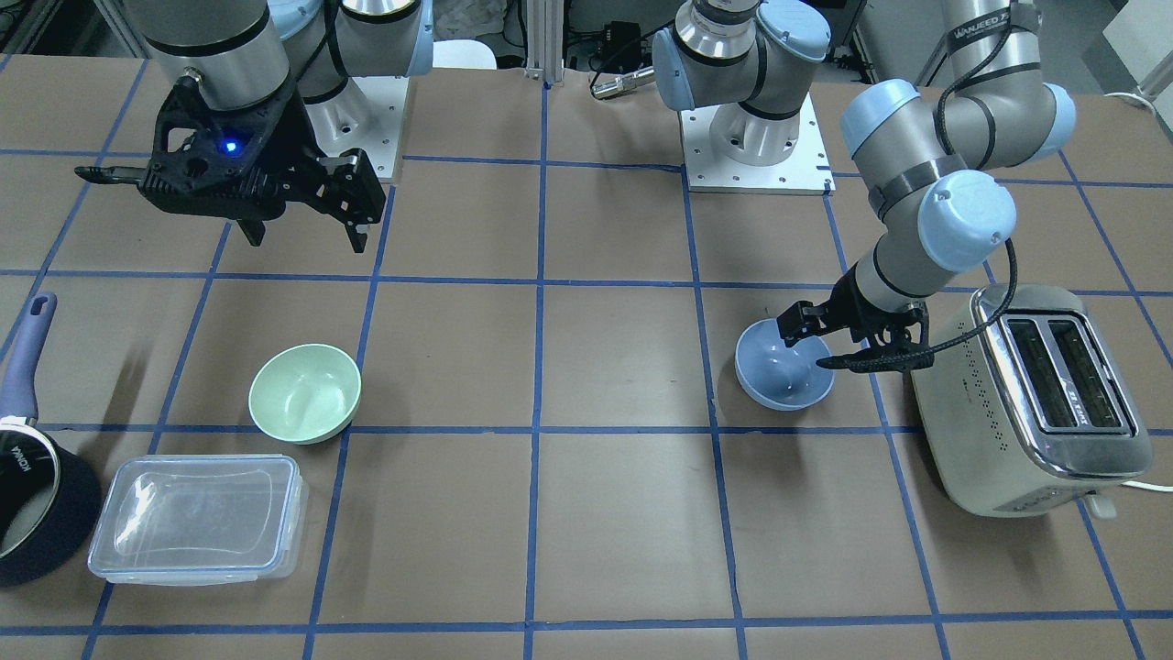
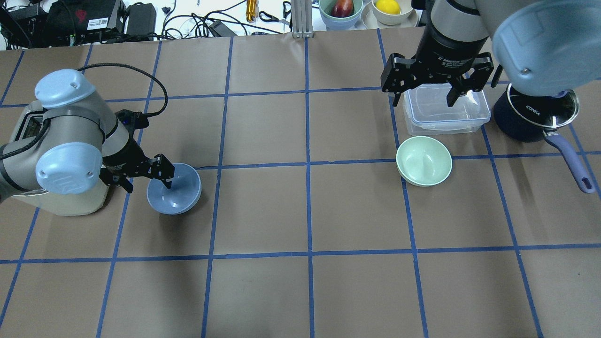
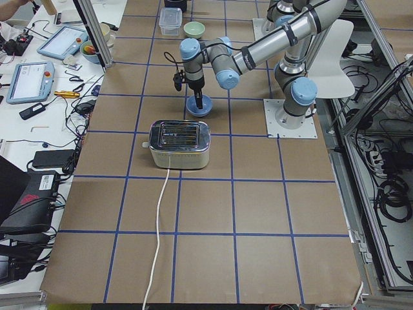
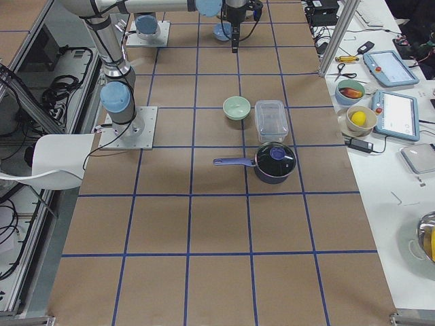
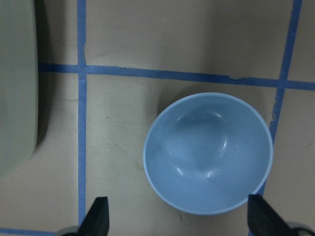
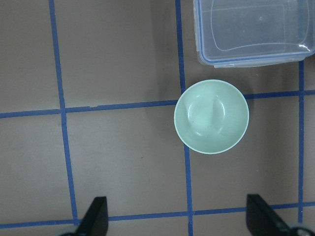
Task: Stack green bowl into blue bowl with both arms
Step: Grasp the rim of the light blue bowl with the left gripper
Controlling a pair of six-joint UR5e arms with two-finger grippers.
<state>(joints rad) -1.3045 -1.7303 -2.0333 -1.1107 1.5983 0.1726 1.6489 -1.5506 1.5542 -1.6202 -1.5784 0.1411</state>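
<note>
Approach is the step in hand: neither bowl is gripped yet, and the stacking has not begun. The left end effector sits low beside the blue bowl, its jaws spread wide and empty. In the overhead view one finger seems to reach over the near rim, but I cannot tell whether it touches. The blue bowl rests on the surface just beside the toaster. The right end effector hangs high with jaws parted and nothing in them. In the overhead view it overlaps the clear lidded container. The green bowl stands upright on the surface near that container, well apart from the blue bowl.

My judgement is that the left arm next needs its fingers straddling the blue rim before it clamps. The right arm has to drop towards the green bowl and take it by the rim. The two bowls must then be brought together with the green one lowered inside the blue.

The lid of the saucepan reads "KONKA". White print on the right wrist starts "2F Adaptive", and the rest is too small to read. The toaster's markings are not legible
</note>
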